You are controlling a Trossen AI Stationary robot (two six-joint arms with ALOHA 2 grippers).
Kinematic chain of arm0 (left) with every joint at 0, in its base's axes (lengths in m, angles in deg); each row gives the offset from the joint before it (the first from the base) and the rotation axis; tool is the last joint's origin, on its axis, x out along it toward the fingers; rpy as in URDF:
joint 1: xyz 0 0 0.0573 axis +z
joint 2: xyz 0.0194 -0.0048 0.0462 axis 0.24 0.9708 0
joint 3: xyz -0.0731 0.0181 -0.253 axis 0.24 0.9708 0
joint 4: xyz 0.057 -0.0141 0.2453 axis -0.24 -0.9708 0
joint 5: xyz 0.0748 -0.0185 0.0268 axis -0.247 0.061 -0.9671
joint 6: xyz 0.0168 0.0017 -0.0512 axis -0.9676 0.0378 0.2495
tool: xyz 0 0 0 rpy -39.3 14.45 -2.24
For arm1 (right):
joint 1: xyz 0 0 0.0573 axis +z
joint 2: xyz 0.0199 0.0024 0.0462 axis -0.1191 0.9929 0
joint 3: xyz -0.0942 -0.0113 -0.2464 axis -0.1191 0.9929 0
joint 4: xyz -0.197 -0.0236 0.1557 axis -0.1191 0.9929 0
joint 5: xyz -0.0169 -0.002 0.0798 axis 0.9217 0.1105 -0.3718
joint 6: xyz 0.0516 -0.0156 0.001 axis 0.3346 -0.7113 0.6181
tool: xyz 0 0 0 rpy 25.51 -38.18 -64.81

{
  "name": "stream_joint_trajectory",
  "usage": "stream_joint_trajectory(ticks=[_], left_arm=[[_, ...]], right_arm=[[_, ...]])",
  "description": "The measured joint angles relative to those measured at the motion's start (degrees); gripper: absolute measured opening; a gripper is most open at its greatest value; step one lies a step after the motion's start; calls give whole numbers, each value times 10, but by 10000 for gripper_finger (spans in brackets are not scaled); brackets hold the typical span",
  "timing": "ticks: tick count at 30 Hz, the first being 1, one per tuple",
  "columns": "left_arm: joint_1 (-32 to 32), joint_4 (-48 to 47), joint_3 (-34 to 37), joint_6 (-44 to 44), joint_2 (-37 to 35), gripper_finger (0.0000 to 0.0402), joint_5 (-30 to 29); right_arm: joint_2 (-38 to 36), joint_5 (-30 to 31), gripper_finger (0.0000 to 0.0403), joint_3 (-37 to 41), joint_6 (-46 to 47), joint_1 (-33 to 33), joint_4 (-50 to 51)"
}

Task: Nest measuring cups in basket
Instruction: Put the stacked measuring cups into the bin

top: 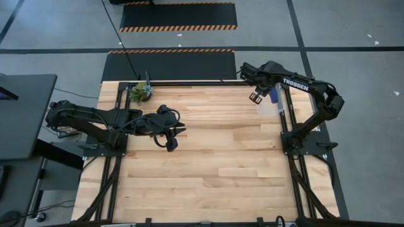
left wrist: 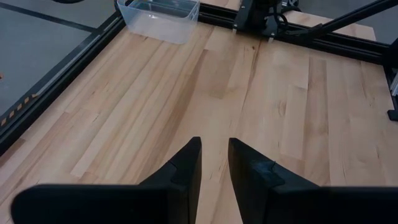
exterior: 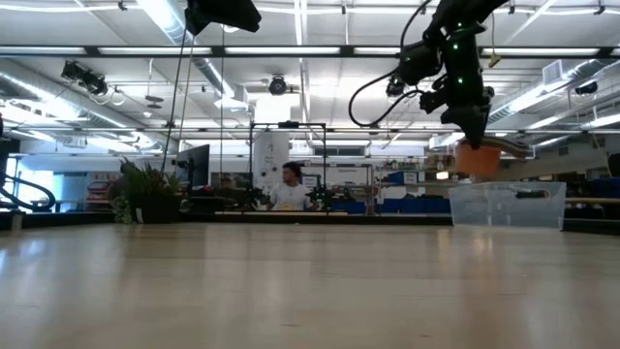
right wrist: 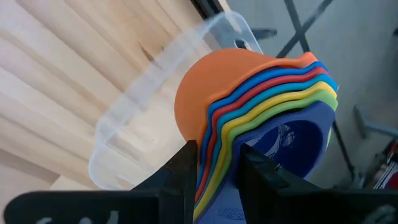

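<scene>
Orange plastic is showing outermost on the measuring cups [right wrist: 261, 118], which are already stacked one inside another and are hanging from the right pincer [right wrist: 214, 163], its fingers clenching the layered rims. Gripping all the rims together is probably keeping the stack from sliding apart while it is carried. In the low view the stack is hovering just above the open top of the basket [exterior: 506, 206], not yet inside it, so the task is looking nearly finished.

Clear and empty as far as can be seen, the basket is sitting at the far right corner of the table [top: 208, 151], close beside the dark frame rail. That is leaving little room on the outer side, and the cups are tilting, so lowering them straight past the basket rim is calling for care.

Over the left half of the table, the left pincer [left wrist: 214, 163] is waiting with its fingers slightly parted on nothing, well apart from the basket, near the potted plant [top: 142, 92].
</scene>
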Motion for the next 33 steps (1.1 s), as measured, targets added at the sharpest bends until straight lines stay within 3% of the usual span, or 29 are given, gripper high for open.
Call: stream_joint_trajectory(ticks=[15,33], left_arm=[[0,0,0,0,0,87,0],[0,0,0,0,0,87,0]], right_arm=[[0,-32,100,46,60,-32,5],[0,-48,100,124,9,-78,-145]])
